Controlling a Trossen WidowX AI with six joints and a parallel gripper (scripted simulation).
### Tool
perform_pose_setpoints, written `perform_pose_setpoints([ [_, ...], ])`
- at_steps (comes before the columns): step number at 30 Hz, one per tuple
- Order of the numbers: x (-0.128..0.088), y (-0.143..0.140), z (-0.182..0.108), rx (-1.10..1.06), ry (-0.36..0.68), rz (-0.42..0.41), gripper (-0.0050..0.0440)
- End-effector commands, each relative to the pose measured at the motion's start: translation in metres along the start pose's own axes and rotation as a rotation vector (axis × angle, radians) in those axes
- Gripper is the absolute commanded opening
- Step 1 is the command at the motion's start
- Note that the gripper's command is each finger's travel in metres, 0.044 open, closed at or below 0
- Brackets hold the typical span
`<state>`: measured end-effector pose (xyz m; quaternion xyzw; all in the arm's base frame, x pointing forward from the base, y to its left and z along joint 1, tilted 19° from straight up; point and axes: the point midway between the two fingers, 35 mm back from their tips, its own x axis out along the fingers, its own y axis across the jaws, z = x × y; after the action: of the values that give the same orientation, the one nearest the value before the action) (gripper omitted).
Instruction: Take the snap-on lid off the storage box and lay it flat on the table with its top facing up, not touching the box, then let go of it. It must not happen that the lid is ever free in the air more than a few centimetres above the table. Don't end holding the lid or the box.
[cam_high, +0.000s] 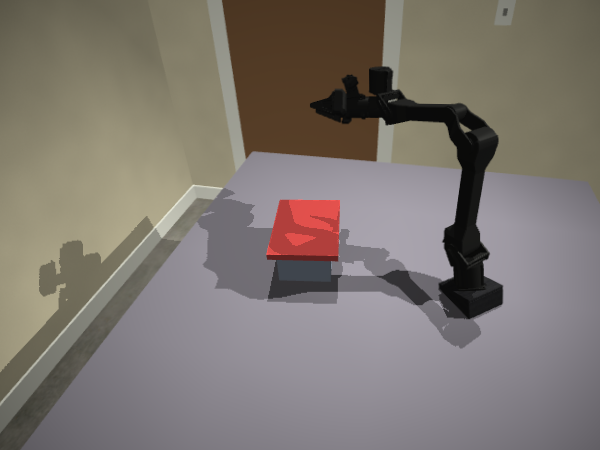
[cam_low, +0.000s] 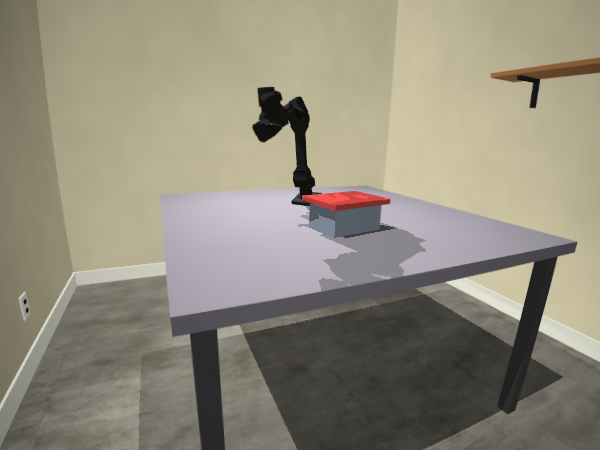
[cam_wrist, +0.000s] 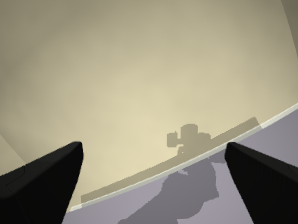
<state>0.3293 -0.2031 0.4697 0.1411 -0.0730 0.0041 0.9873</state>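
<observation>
A flat red lid (cam_high: 305, 229) sits on top of a grey-blue storage box (cam_high: 304, 271) near the middle of the grey table. Both also show in the exterior view, the lid (cam_low: 346, 199) on the box (cam_low: 345, 220). My gripper (cam_high: 325, 111) is high above the table, well above and behind the lid, pointing outward and slightly down. Its fingers stand wide apart with nothing between them.
The arm's base (cam_high: 471, 295) stands on the table to the right of the box. A wall and floor drop lie past the table's left edge. A brown door (cam_high: 305, 75) is behind the table.
</observation>
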Motion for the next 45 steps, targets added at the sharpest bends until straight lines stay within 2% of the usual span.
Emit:
perform_pose_setpoints([
  [1,0.0,0.0,0.0,0.0,0.0,0.0,0.04],
  [17,0.0,0.0,0.0,0.0,0.0,0.0,0.04],
  [18,0.0,0.002,-0.002,0.015,0.004,-0.003,0.0376],
  [20,-0.002,0.015,-0.02,0.129,0.037,-0.033,0.0328],
  [24,-0.019,0.049,-0.073,0.413,0.13,-0.131,0.0235],
  [32,-0.062,0.078,-0.154,0.707,0.282,-0.311,0.0235],
  [34,-0.062,0.078,-0.154,0.707,0.282,-0.311,0.0235],
  [37,-0.093,0.088,-0.197,0.844,0.354,-0.428,0.0235],
  [40,-0.116,0.091,-0.226,0.915,0.406,-0.518,0.0235],
  [45,-0.123,0.092,-0.234,0.932,0.42,-0.544,0.0235],
])
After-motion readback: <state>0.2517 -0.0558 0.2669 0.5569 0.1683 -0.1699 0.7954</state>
